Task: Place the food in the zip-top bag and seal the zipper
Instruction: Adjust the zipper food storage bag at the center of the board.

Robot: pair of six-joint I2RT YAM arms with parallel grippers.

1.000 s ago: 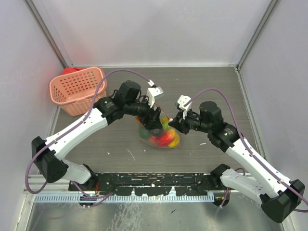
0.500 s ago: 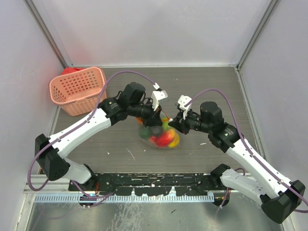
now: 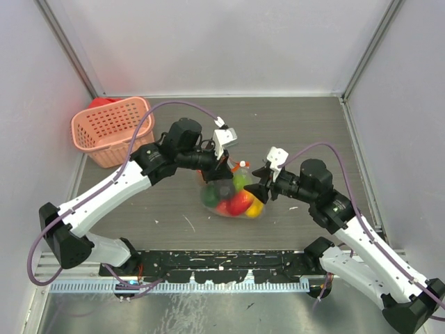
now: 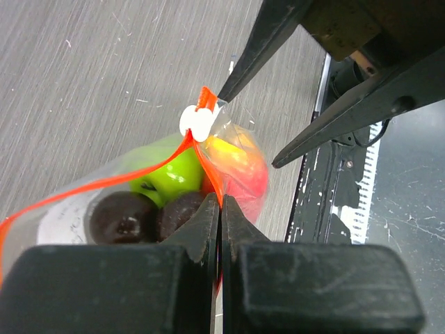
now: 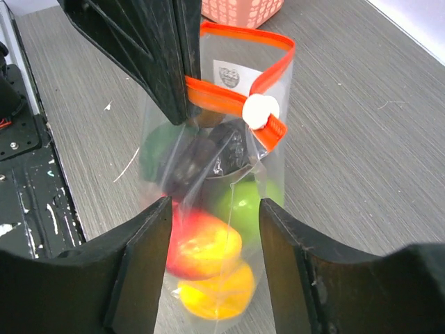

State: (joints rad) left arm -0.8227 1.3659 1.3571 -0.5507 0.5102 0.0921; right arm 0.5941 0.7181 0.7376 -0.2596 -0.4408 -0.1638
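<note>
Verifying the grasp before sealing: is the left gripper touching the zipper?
Touching. The left wrist view shows the left gripper shut on the zipper, the red-orange strip pinched between its jaws.

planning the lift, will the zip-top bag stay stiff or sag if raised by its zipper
Likely floppy: the zip-top bag is thin crinkled film, so it should sag under the food. The round pieces probably shift and bunch low. The left gripper pinches only the zipper, so the bag may swing.
</note>
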